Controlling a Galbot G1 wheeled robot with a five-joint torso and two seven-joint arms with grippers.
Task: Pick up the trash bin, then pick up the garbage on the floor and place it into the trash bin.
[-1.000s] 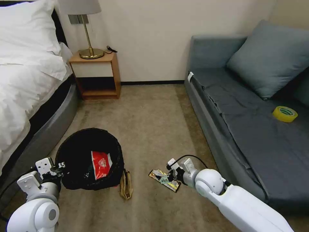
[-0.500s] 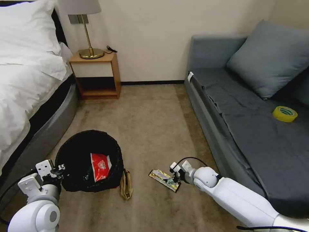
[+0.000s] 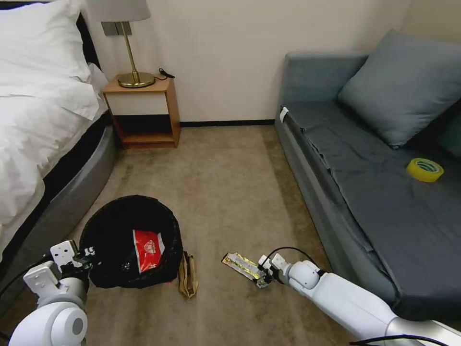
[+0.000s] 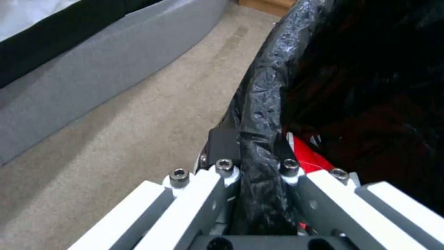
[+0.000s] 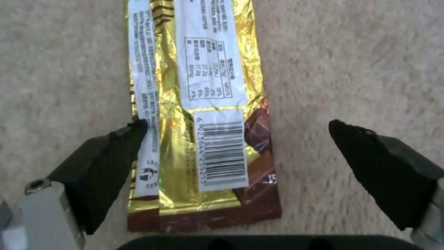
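The trash bin (image 3: 115,216), black bag over its rim, sits low on the left, and my left gripper (image 3: 89,253) is shut on its near rim; in the left wrist view the crinkly bag (image 4: 261,114) is pinched in the left gripper (image 4: 256,167). A red packet (image 3: 147,248) lies inside. Of the garbage on the carpet, a tan paper bag (image 3: 188,275) lies beside the bin and a gold-and-brown wrapper (image 3: 240,264) to its right. My right gripper (image 3: 263,278) is down at the wrapper's near end, open, its fingers (image 5: 109,161) straddling the wrapper (image 5: 203,104).
A grey sofa (image 3: 365,192) with a yellow tape roll (image 3: 425,169) runs along the right. The bed (image 3: 38,144) lines the left, and a wooden nightstand (image 3: 142,110) with a lamp stands at the back. Bare carpet stretches between them.
My right arm has dropped lower and drawn back, bringing its gripper down to the wrapper's near end. The bin and my left gripper have shifted slightly left.
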